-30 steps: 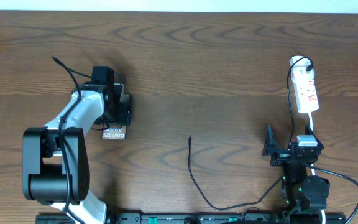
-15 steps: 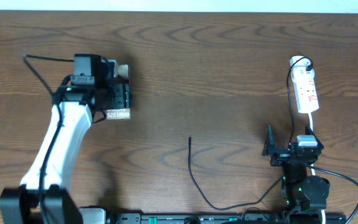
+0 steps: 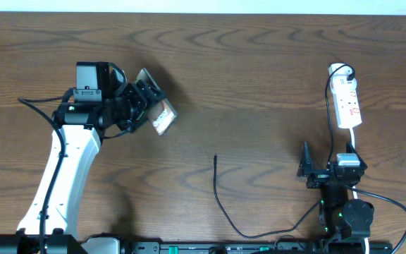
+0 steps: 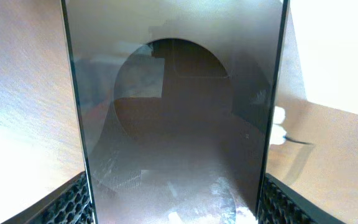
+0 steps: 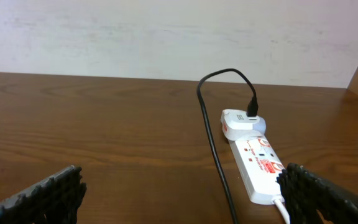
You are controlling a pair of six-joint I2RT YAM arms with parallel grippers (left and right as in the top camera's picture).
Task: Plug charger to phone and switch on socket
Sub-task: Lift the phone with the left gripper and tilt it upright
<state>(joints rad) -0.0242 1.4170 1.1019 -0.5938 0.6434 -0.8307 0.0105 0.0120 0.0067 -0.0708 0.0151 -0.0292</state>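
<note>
My left gripper [image 3: 141, 100] is shut on the phone [image 3: 158, 113], a glossy dark slab held tilted above the table at the upper left. In the left wrist view the phone [image 4: 176, 118] fills the frame between both fingers. The charger cable [image 3: 220, 201] lies on the table at the lower middle, its slim tip [image 3: 215, 157] pointing up. The white socket strip [image 3: 347, 104] lies at the far right, with a plug at its top end. My right gripper [image 3: 306, 164] is open and empty below the strip. The socket [image 5: 257, 158] also shows in the right wrist view.
A black cable [image 5: 213, 140] runs beside the strip from its white plug adapter [image 5: 241, 121]. A white cord [image 3: 354, 137] leaves the strip's near end toward the right arm base [image 3: 345, 212]. The left arm [image 3: 65, 169] stretches along the table's left side.
My left gripper has lifted the phone off the table, swung it to the right and turned it. The right arm, cable and strip have not moved.
</note>
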